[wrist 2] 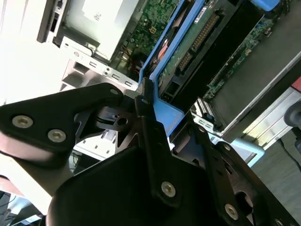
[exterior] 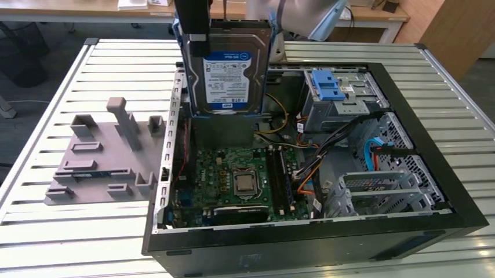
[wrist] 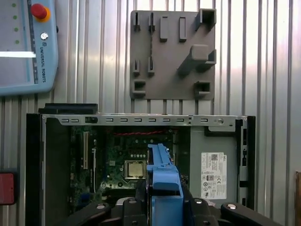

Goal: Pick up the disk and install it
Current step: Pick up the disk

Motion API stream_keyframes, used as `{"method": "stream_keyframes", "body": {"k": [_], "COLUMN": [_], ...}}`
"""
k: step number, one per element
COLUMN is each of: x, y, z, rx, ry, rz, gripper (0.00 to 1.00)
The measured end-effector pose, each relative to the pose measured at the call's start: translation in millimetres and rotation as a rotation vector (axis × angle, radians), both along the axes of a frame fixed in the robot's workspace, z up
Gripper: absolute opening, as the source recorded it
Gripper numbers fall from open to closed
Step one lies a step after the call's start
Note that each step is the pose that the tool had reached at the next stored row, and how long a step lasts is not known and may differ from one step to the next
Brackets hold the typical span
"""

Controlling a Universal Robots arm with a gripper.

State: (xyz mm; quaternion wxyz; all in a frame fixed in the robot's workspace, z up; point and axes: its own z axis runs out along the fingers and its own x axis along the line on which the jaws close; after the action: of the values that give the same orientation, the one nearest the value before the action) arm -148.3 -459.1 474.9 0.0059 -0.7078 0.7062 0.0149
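Clamped tight in the gripper by its blue carrier frame: the disk. Held upright, label toward the exterior camera, over the far end of the open computer case. Raised well above the motherboard. Toward the exterior view's right of the disk, a drive cage with a blue latch. Outside the case, toward the exterior view's left, a grey fixture plate on the slatted metal table.

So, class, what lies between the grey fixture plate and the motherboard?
The computer case's slotted metal side wall, after a strip of bare slatted table; the first wrist view shows it.
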Motion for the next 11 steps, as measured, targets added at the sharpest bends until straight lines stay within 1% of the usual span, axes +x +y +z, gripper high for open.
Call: {"method": "stream_keyframes", "body": {"k": [3,4,5,7,11], "x": [0.2,0.8,2.2,7.9,24.9], "y": [-10.6,-13.5,-15.4,-17.2,-19.0], "z": [-0.7,-0.9,-1.1,-1.4,-2.4], "rx": [0.0,0.0,0.0,0.0,0.0], "ry": [-0.0001,0.0,0.0,0.0,0.0], "rz": [0.0,0.0,0.0,0.0,0.0], "gripper": [0.36,0.36,0.36,0.36,0.36]}}
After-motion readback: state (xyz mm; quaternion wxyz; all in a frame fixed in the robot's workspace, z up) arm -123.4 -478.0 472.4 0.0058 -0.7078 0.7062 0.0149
